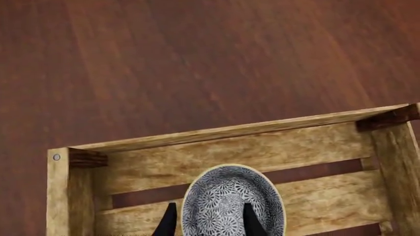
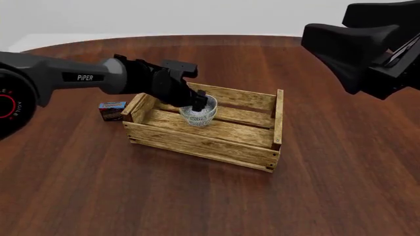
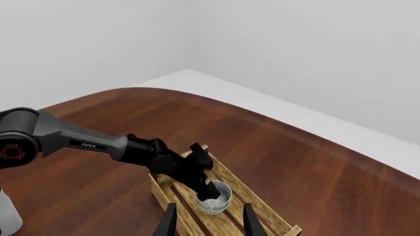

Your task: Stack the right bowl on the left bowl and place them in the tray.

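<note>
Dark reddish wood runs across the whole tabletop [image 2: 328, 187], with a pale wall behind it. Near the middle sits the tray [image 2: 217, 129], a slatted wooden crate, and just beside its left end lies a small blue-and-brown box [image 2: 112, 110]. The left claw [image 2: 198, 103] reaches in over the tray and is open astride the rim of the patterned bowl [image 2: 198, 116], one finger inside and one outside, as the left wrist view shows with the bowl [image 1: 233, 201] sitting between the two dark fingertips. Whether this is one bowl or two nested ones I cannot tell; no second bowl shows anywhere else on the tabletop, so I'd judge the stacking is done. The bowl is inside the tray's walls, towards the left half, resting on the slats. What seems left is to lift away. The right claw [image 3: 210, 221] hangs high and well off to the right, fingers apart, holding nothing, looking down at the tray [image 3: 272, 221] from afar.
</note>
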{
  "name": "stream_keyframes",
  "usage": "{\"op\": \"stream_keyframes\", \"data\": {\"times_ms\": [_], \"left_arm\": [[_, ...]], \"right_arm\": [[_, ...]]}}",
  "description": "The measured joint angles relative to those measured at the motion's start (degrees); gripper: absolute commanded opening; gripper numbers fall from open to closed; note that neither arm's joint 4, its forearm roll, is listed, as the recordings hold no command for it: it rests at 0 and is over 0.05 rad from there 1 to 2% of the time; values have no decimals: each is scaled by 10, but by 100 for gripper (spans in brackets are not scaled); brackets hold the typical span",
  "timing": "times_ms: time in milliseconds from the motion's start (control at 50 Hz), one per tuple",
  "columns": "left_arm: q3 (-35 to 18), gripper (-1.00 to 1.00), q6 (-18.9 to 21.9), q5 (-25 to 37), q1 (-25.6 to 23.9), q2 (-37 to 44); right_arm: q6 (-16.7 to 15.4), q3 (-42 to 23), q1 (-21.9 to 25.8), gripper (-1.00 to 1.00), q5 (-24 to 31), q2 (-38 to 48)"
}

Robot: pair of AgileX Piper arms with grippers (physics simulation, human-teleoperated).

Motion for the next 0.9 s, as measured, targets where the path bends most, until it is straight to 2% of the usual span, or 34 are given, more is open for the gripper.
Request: {"op": "stream_keyframes", "data": {"times_ms": [620,900], "left_arm": [[40,100,18,4,-3,-71],[92,100,23,-13,3,-132]], "right_arm": [[-4,0,5,100,0,1],[-5,1,5,100,-2,4]]}}
